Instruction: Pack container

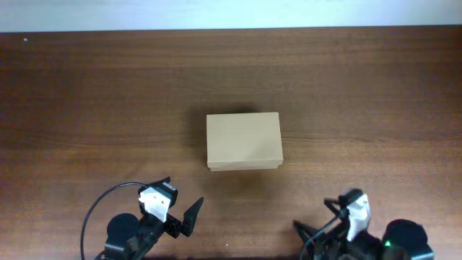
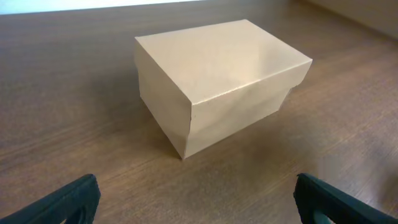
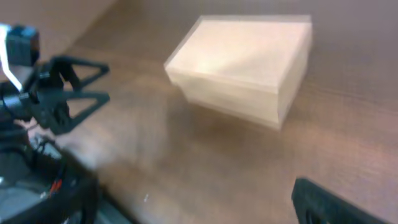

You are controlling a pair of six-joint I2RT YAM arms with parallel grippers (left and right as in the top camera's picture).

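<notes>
The container sits mid-frame with its lid down, so its contents are hidden. At the bottom edge, left gripper and right gripper both gape wide, holding nothing.

Overhead straight down; both wrist views low, oblique, on the container

Plain tan cardboard container without print, dark brown table streaked with fine wood grain, pale off-white strip along the far edge, black left arm and right arm, each capped white, green light near right.
</notes>
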